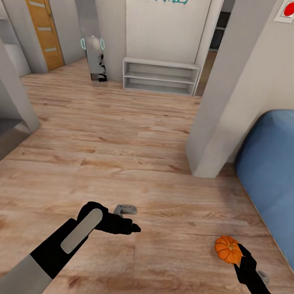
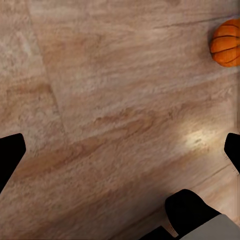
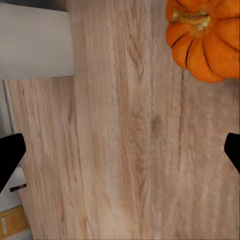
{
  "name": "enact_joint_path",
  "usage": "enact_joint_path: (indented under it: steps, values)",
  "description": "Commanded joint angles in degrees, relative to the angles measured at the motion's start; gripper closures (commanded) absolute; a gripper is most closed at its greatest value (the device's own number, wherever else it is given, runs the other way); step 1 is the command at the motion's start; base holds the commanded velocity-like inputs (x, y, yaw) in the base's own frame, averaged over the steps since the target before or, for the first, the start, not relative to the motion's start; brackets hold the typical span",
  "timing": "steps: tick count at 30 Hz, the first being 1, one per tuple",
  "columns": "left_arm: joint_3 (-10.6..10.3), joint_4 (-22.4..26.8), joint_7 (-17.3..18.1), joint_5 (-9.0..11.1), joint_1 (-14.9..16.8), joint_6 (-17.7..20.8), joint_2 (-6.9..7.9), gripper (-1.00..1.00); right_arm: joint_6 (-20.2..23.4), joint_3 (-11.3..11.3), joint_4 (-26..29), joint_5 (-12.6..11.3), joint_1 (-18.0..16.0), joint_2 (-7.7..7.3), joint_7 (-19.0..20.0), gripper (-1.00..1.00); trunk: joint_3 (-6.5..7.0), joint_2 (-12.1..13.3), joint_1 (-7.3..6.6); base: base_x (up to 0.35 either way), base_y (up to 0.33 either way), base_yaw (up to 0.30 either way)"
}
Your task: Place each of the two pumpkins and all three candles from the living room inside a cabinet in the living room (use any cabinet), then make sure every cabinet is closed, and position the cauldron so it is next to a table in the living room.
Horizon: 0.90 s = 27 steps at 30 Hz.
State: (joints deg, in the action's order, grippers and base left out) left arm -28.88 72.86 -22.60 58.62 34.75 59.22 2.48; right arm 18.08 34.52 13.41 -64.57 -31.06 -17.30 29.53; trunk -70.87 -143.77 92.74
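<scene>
head view: the small orange ribbed pumpkin (image 1: 227, 249) sits at the tip of my right gripper (image 1: 240, 259); i can't tell whether it is gripped. it looks light, stiff and smooth, so i'd take it across the ribs. the blue sofa (image 1: 279, 171) is just beyond it.

left wrist view: my left gripper (image 2: 120, 150) is spread wide over bare wood floor (image 2: 115, 95).

right wrist view: fingers wide apart, the pumpkin off to one side.

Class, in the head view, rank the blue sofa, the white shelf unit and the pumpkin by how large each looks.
1. Blue sofa, though cut off by the frame and nearer the camera.
2. White shelf unit, farther away.
3. Pumpkin, clearly smallest.
</scene>
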Motion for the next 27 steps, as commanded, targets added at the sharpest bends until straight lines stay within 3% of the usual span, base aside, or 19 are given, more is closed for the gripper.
enact_joint_path:
  steps: [1, 11, 27]
  values:
    - [-0.1, 0.1, -0.6, 0.6, 0.0, 0.0, 0.05, -1.0, 0.5, 0.3, -0.1, -0.4, 0.0, 0.0, -0.3, -1.0, -0.05, 0.0, -0.01, 0.005, -0.25, 0.0]
    - [-0.1, 0.0, -0.7, 0.5, 0.1, 0.0, 0.02, -1.0, 0.3, 0.3, 0.0, -0.5, 0.0, 0.02, -1.8, -1.0, -0.05, 0.0, -0.01, 0.007, -0.222, 0.0]
    - [-0.1, 0.0, -0.6, 0.4, 0.1, -0.2, 0.05, -1.0, 0.3, 0.3, 0.0, -0.5, 0.0, 0.15, -1.9, -1.0, -0.05, 0.0, -0.01, 0.042, -0.028, 0.0]
